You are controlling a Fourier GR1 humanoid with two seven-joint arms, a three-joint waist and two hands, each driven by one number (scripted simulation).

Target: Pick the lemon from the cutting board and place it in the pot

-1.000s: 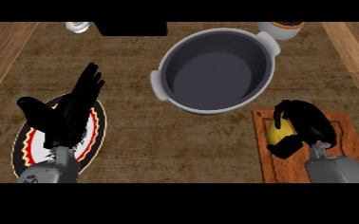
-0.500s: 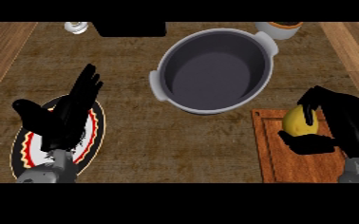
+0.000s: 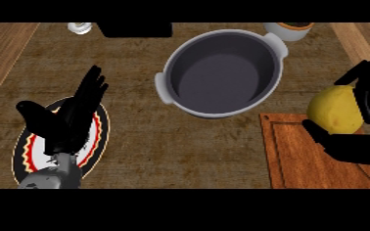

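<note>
A yellow lemon [image 3: 335, 108] is held up at the right edge, above the far end of the wooden cutting board [image 3: 300, 156]. My right hand [image 3: 345, 146] curls round it from below and behind. The grey pot [image 3: 220, 73] stands open and empty at the middle top, to the left of the lemon. My left hand [image 3: 69, 117] rests open at the lower left, fingers pointing up, over a patterned plate [image 3: 22, 151].
A small glass jar [image 3: 80, 28] and a black box [image 3: 135, 29] stand at the far edge. A white cup [image 3: 290, 31] with brown contents sits just right of the pot's far handle.
My right hand has lifted the lemon off the cutting board and raised it up and to the right. The left hand has stayed in place.
</note>
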